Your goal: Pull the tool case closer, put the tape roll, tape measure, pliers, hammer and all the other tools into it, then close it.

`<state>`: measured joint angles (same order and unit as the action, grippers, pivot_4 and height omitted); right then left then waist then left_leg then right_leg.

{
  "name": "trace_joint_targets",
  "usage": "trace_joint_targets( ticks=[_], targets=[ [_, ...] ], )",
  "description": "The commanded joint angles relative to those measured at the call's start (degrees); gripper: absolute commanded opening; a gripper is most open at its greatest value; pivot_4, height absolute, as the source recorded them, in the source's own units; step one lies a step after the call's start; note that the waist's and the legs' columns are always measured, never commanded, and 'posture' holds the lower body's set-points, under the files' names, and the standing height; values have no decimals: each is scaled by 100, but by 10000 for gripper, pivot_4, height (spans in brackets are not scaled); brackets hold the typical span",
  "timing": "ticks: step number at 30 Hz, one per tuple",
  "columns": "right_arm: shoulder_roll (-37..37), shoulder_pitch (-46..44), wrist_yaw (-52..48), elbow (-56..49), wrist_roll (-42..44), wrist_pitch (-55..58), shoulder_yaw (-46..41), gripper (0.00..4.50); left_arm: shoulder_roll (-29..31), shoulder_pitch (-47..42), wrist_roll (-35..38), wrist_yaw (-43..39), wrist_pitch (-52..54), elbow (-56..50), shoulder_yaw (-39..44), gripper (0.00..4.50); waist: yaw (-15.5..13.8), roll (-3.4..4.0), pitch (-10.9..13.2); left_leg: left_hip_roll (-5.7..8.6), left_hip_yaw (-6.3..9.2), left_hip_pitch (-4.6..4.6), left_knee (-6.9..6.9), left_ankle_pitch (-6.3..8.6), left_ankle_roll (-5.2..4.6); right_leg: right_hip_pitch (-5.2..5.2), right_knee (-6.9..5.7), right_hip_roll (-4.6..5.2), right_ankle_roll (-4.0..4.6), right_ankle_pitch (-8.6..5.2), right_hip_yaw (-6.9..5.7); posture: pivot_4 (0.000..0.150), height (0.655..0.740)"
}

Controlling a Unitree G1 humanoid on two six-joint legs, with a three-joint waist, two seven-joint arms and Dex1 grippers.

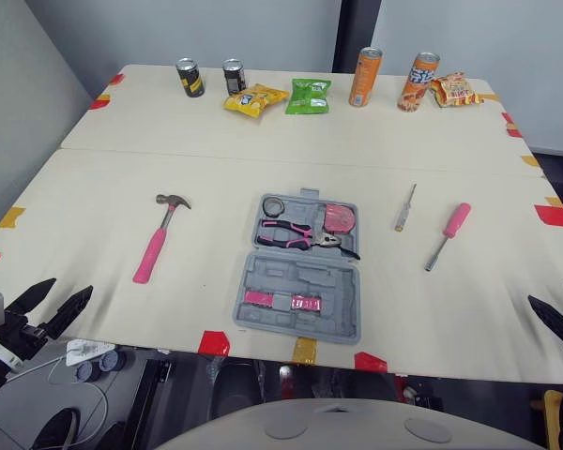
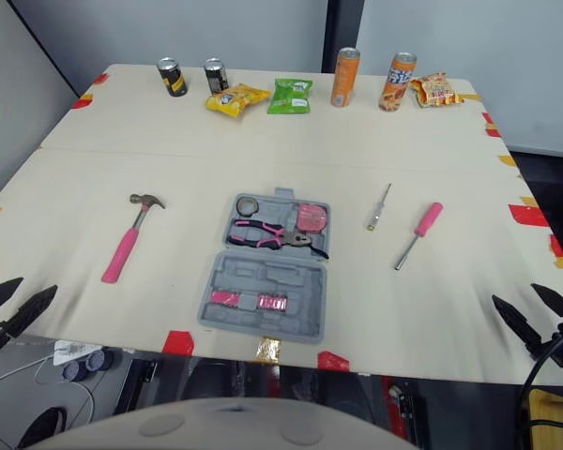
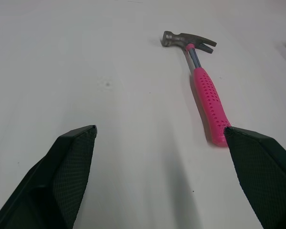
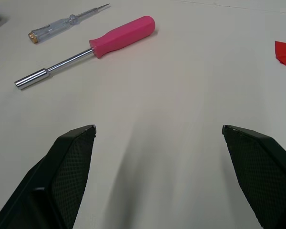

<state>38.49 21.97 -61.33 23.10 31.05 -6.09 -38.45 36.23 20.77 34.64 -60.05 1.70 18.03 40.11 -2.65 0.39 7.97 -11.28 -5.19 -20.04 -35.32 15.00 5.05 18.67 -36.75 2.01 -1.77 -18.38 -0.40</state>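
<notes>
Centrally, low in the left eye view, the tool case (image 1: 300,281) is lying open and flat on the pale table (image 1: 216,178), close to its near edge. It is grey moulded plastic, rectangular with rounded corners. Its upper half is holding three things: the tape roll (image 1: 274,205), a grey ring, at the upper left; the tape measure (image 1: 338,218), a pink squarish block, at the upper right; and the pliers (image 1: 305,236), with pink-and-black handles, lying across below them. Its lower half is holding two pink strips (image 1: 283,301); what they are I cannot tell.

One hammer (image 1: 159,239), with a steel claw head and a dimpled pink grip, is lying left of the case, well apart from it. Two tools are lying to the right: a clear-handled tester screwdriver (image 1: 405,207) and a pink-handled driver (image 1: 448,234) with a bare steel shaft.

Along the top of the frame two dark cans (image 1: 190,78), two orange cans (image 1: 364,77) and three crinkled snack bags (image 1: 310,96) are standing in a row.

At lower left the left gripper (image 1: 71,286) is hovering with its jaws spread wide, gripping nothing. At lower right the right gripper (image 2: 514,293) is also gaping wide, holding nothing.
</notes>
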Motion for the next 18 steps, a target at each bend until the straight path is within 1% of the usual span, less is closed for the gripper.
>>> trace_joint_targets(
  ticks=[1, 6, 12, 18],
  targets=[
    [53, 32, -28, -3, 70, -112, -194, 44808, 35, -30, 15, -5, -72, -19, 62, 45000, 1, 0, 0, 0, 0, 0, 0, 0, 0, 0, 0, 0, 0, 0, 0, 1500, 7400],
    [33, 18, -25, -11, 63, -139, -168, 44808, 28, -79, 20, -2, -61, -60, 51, 45000, 3, 0, 0, 0, 0, 0, -1, -1, -2, 1, -2, 1, 2, -1, 0, 1500, 7400],
    [11, -8, -4, -238, 85, -107, -116, 44808, 46, -157, 73, -51, -4, -389, -28, 45000, 4, 0, 0, 0, 0, 0, -5, -1, -6, 2, -9, 2, 5, -2, -1, 1500, 7400],
    [-50, -88, 140, -1057, 170, 222, 67, 44808, 29, -301, 155, -39, 214, -1050, -260, 45000, 5, 1, -1, 0, 1, -1, -12, -1, -8, 6, -24, 3, 9, -4, -1, 1500, 7400]
  ],
)
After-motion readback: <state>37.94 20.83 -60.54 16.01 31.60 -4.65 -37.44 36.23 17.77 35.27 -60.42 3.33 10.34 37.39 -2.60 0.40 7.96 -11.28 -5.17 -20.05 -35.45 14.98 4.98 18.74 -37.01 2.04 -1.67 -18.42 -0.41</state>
